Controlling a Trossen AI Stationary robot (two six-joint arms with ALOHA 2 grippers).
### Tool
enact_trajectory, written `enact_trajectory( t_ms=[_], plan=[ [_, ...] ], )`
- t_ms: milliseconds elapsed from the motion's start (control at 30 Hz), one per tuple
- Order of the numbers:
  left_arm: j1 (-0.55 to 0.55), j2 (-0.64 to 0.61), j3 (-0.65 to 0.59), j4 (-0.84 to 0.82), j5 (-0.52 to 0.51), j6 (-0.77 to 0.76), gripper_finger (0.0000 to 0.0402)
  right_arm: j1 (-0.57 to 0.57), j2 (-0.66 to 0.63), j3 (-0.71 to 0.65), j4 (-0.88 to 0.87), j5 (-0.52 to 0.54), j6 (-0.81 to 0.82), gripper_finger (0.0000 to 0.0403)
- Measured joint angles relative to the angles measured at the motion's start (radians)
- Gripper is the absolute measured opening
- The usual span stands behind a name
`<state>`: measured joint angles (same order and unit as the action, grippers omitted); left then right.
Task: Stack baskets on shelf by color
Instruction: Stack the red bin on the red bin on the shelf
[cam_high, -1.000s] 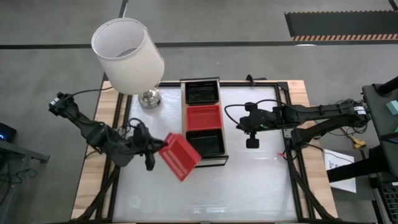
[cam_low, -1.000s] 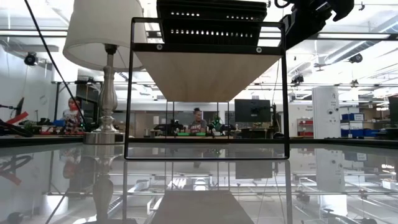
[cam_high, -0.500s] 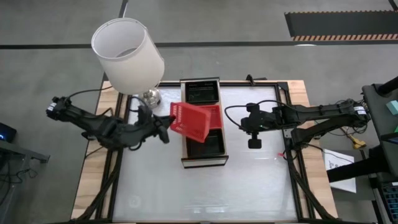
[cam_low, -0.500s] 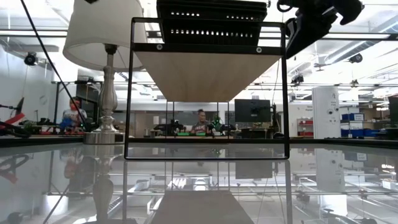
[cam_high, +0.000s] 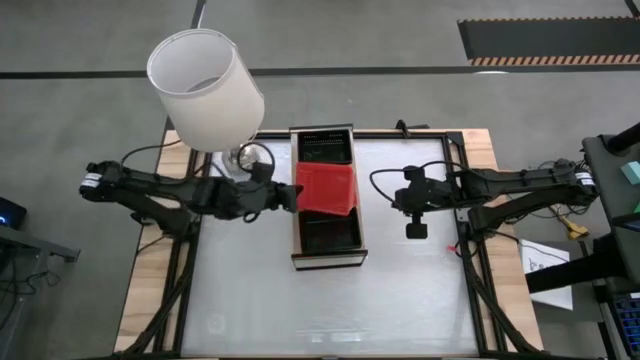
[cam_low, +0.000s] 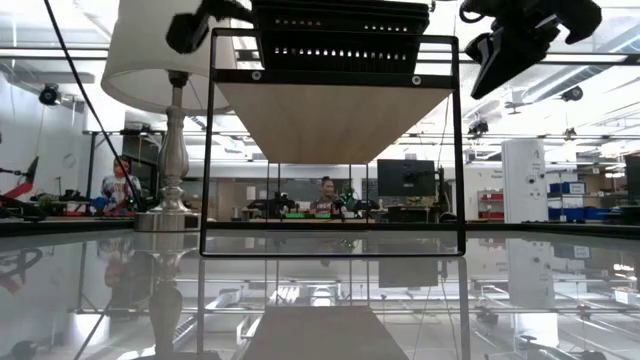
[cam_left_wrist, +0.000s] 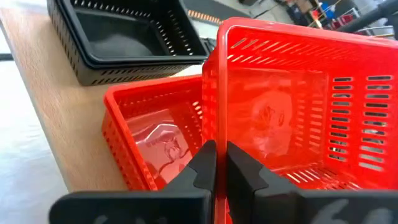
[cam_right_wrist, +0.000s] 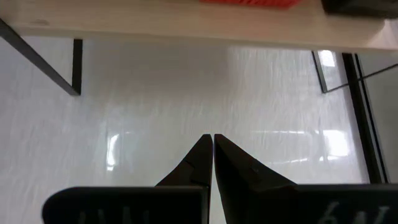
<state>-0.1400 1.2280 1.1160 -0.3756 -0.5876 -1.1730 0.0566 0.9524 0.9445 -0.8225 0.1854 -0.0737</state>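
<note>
A light-wood shelf (cam_high: 296, 240) stands mid-table on a dark frame. On it sit a black basket (cam_high: 324, 150) at the far end, another black basket (cam_high: 332, 233) at the near end, and a red basket (cam_left_wrist: 146, 140) in the middle. My left gripper (cam_high: 287, 196) is shut on a second red basket (cam_high: 326, 188), which hangs over the middle one. My right gripper (cam_high: 414, 228) is shut and holds nothing, above the white tabletop to the right of the shelf. The low view shows the shelf (cam_low: 330, 115) from below. My left gripper pinches an end wall of the red basket (cam_left_wrist: 215, 134) between its two fingers, one finger on each face of the wall. The fingers come level from the table's left. The basket is lifted clear and tilted just above the red basket on the shelf.
A lamp with a white shade (cam_high: 205, 90) and a metal base (cam_high: 243, 155) stands at the far left, close by my left arm. Cables run along both arms. The white tabletop (cam_high: 330, 310) has a black frame, with wooden strips along its left and right sides.
My left gripper has carried the red basket from over the table's near left, level and toward the far right, to above the shelf's middle. The basket has turned from steeply tipped to nearly over the red basket there. My right gripper has shifted slightly toward the right edge.
</note>
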Motion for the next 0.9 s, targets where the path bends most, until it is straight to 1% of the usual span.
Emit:
enact_trajectory(
  t_ms=[133,367,633,900],
  plan=[
    [0.066,0.005,0.0,0.0,0.084,-0.004,0.0,0.0,-0.025,-0.03,0.0,0.0,0.017,0.0009],
    [0.137,0.008,-0.003,-0.019,0.167,-0.034,0.0,0.0,-0.035,-0.036,0.002,0.0,0.022,0.0009],
    [0.141,0.015,-0.006,-0.03,0.21,-0.051,0.0,0.0,-0.035,-0.036,0.001,0.0,0.022,0.0009],
    [0.142,0.015,-0.009,-0.029,0.211,-0.049,0.0,0.0,-0.035,-0.043,0.003,0.0,0.034,0.0009]
  ],
)
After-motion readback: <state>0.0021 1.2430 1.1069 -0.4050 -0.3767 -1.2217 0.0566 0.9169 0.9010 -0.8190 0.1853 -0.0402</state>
